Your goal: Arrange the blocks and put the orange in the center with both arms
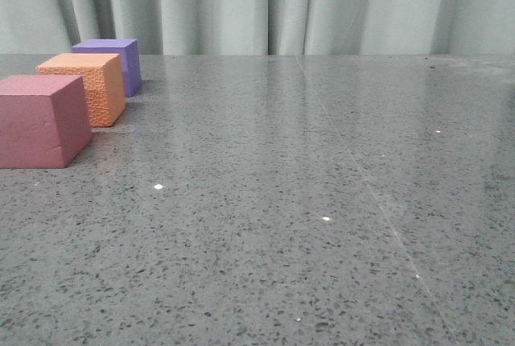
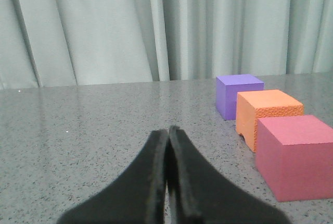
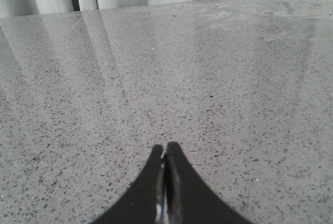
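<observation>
The rough orange foam cube (image 2: 268, 117) sits mid-row, ahead-right of the closed, empty left end effector (image 2: 167, 135); the right end effector (image 3: 165, 151), closed and empty, sees no blocks.

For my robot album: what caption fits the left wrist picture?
Closed left pincer faces purple, orange and pink-red cubes.

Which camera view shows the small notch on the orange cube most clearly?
The left wrist view: there the orange cube shows its notch at the bottom edge of the face that looks toward the camera. The front view shows the cube's pebbled side and top, but no notch. The right wrist view shows only the bare table.
</observation>
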